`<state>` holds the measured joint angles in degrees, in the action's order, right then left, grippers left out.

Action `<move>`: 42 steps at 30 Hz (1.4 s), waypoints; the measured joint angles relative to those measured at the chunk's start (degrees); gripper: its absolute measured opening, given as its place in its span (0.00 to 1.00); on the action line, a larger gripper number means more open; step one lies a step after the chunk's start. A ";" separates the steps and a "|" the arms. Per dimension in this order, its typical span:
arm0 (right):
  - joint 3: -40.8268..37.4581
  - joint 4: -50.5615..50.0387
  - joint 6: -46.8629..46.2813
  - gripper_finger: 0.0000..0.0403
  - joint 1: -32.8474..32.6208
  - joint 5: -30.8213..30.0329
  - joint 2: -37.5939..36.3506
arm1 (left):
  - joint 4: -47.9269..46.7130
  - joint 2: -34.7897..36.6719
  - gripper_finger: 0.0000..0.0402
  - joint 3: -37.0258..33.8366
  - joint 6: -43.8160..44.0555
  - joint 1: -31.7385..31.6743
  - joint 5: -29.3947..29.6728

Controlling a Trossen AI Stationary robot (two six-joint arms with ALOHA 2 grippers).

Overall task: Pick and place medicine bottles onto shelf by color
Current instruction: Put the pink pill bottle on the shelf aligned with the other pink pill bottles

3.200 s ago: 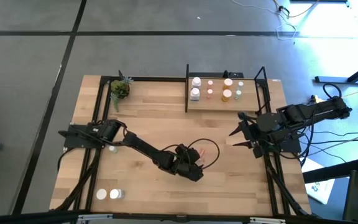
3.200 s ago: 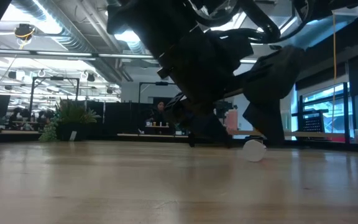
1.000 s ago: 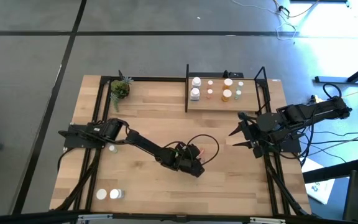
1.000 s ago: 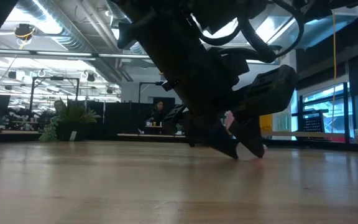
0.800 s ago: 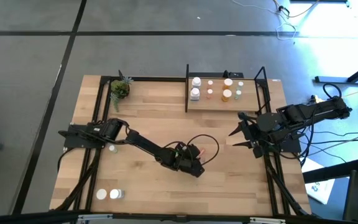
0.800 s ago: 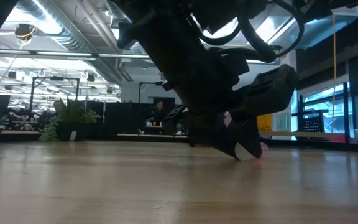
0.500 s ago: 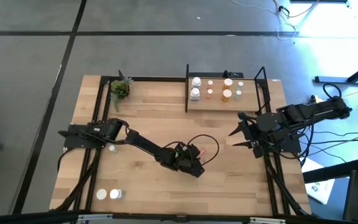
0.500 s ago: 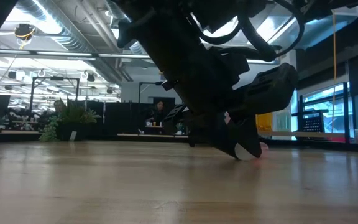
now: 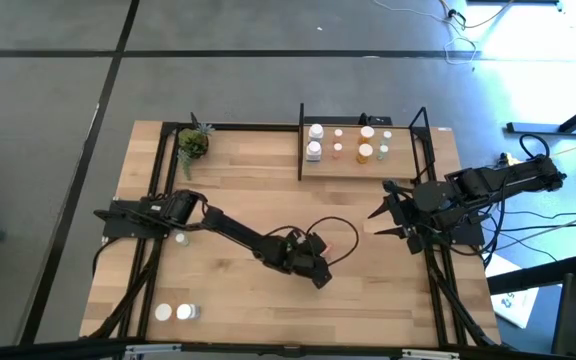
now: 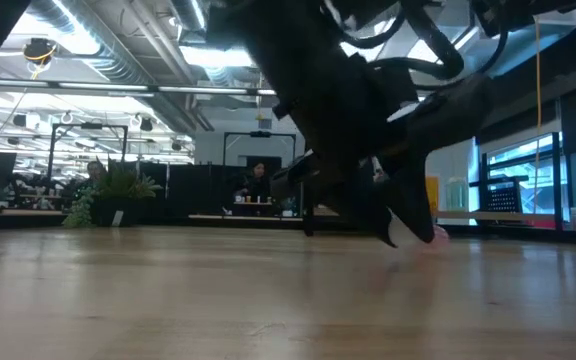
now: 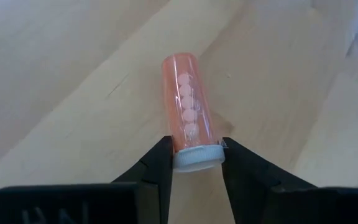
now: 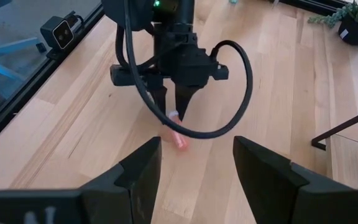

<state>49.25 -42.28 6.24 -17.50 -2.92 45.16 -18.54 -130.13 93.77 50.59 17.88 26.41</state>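
- Left wrist view shows the left gripper [image 11: 196, 163] clamped on the white cap end of a pink bottle [image 11: 188, 115], whose clear pinkish body with a row of round pills points away from the fingers over the wooden tabletop [image 11: 55, 74].
- From above, the left gripper [image 9: 318, 273] sits near the middle of the tabletop [image 9: 238, 180], its arm stretched across from the left edge.
- At table height, the pink bottle [image 10: 434, 235] appears just clear of the wood; whether it touches the surface cannot be told.
- Right gripper [image 9: 380, 219] waits at the table's right edge, its fingers spread apart and holding nothing.
- Far side of the table carries the shelf [image 9: 400, 162], with white, pinkish, orange and pale green bottles standing on it.
- Two white bottles [image 9: 174, 312] stand at the near left corner.
- Small potted plant [image 9: 192, 143] sits at the far left corner.
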 joint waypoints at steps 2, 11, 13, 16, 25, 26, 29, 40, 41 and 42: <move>0.00 0.00 0.09 0.50 0.02 -0.02 0.01 | -3.79 0.00 0.26 1.96 -0.09 -0.01 -1.17; 0.00 0.00 0.00 0.50 0.01 -0.01 -0.01 | -26.75 -0.02 0.26 16.72 -2.23 -1.03 -11.04; 0.00 0.00 0.07 0.50 0.02 0.00 -0.01 | -32.41 -0.02 0.26 20.78 -3.86 -1.41 -13.14; 0.00 0.00 0.00 0.50 0.00 0.00 0.01 | -41.23 -0.02 0.26 26.14 -5.85 -2.16 -17.07; 0.00 0.00 0.06 0.50 0.01 -0.01 0.00 | -62.82 0.07 0.25 35.66 -6.21 -5.76 -31.44; 0.00 0.00 0.02 0.50 0.00 0.00 -0.01 | -64.11 0.06 0.25 35.68 -6.21 -6.20 -33.52; 0.00 0.00 0.06 0.50 0.02 0.00 -0.01 | -67.11 0.04 0.25 35.72 -6.21 -7.56 -39.26; 0.00 0.00 0.05 0.50 0.01 -0.01 -0.01 | -71.24 0.09 0.25 34.17 -0.02 -11.47 -48.49; 0.00 0.00 0.09 0.50 0.02 0.00 -0.01 | -71.07 0.06 0.25 33.23 0.09 -11.75 -49.29; 0.00 -0.01 0.07 0.50 0.00 -0.02 -0.01 | -71.02 -0.02 0.25 32.21 0.25 -11.98 -50.11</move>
<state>49.25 -42.29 6.31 -17.50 -2.94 45.15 -89.56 -130.15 125.98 50.83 5.89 -23.69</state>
